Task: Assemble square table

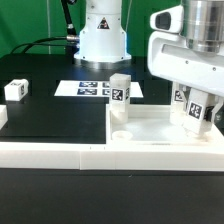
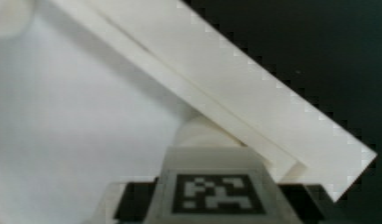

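Observation:
The white square tabletop slab (image 1: 160, 128) lies flat at the exterior view's right, with a round corner hole (image 1: 120, 130) showing. One tagged white leg (image 1: 120, 91) stands upright at the slab's far left corner. My gripper (image 1: 196, 113) is shut on a second tagged leg (image 1: 198, 103) and holds it upright over the slab's right side. In the wrist view this leg (image 2: 214, 188) sits between the dark fingers (image 2: 142, 196), tag facing the camera, above the slab (image 2: 81, 110) and its edge. A third leg (image 1: 15, 90) lies loose at the far left.
The low white rail fence (image 1: 60, 152) runs along the front and bounds the slab's near side. The marker board (image 1: 92, 88) lies flat behind, before the robot base (image 1: 103, 35). Another white piece (image 1: 3, 116) shows at the left edge.

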Robot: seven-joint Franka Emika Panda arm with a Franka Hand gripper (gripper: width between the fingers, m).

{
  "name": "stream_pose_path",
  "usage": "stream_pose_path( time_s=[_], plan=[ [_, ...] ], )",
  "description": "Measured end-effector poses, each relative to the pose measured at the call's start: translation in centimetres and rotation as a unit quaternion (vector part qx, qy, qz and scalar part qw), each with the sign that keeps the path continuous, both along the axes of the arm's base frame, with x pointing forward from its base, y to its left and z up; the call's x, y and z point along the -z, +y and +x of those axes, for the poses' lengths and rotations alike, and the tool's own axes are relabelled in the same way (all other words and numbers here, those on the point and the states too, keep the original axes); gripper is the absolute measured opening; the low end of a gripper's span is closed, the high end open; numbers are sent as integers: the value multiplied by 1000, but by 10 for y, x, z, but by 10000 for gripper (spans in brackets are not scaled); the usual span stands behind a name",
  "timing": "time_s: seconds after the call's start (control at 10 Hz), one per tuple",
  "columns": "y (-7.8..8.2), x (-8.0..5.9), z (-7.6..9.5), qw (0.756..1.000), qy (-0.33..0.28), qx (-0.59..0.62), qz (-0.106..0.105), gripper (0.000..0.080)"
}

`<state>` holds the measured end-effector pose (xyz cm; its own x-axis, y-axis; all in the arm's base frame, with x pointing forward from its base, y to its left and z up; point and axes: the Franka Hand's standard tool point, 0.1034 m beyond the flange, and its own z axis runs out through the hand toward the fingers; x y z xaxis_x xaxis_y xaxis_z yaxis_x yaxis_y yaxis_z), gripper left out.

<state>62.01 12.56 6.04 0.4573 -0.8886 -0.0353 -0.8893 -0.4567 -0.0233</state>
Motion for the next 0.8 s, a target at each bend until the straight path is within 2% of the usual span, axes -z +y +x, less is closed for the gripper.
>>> stream_pose_path(
  time_s=[0.2,0.4,0.5,0.6,0.7,0.8],
  plan=[
    [2,0,3,995,-11,100,3,280],
    [0,0,6,988,-13,151,15,280],
    [2,0,5,987,-12,162,15,380],
    [2,0,5,989,-12,149,15,380],
    [2,0,5,990,-13,141,15,518],
    [2,0,5,992,-13,128,13,610]
  ],
)
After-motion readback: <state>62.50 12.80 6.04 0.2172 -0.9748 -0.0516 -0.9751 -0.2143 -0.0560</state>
